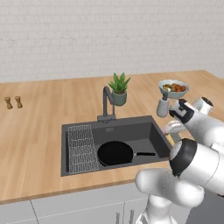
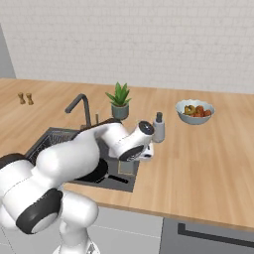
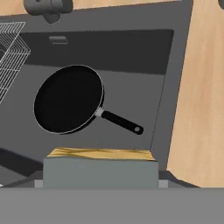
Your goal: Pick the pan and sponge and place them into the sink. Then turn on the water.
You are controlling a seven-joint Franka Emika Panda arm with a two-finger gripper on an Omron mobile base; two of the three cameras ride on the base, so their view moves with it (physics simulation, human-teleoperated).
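The black pan (image 1: 115, 153) (image 3: 68, 98) lies flat on the floor of the dark grey sink (image 1: 131, 130) (image 3: 131, 52), handle pointing right; in the right base view my arm hides most of it. My gripper (image 3: 100, 181) (image 2: 128, 166) hangs over the basin's right end, shut on the sponge (image 3: 100, 168) (image 2: 127, 166), whose yellow side and grey-green scouring face fill the space between the fingers. The sponge is above the pan's handle and apart from it. The dark arched faucet (image 1: 106, 103) (image 2: 79, 104) stands behind the basin; no water shows.
A wire rack (image 1: 82, 148) (image 3: 11, 57) fills the sink's left part. Behind the basin are a potted plant (image 1: 119, 89) (image 2: 119, 101), a soap dispenser (image 1: 162, 106) (image 2: 158, 127) and a fruit bowl (image 1: 173, 88) (image 2: 195, 111). Two small shakers (image 1: 13, 102) stand far left.
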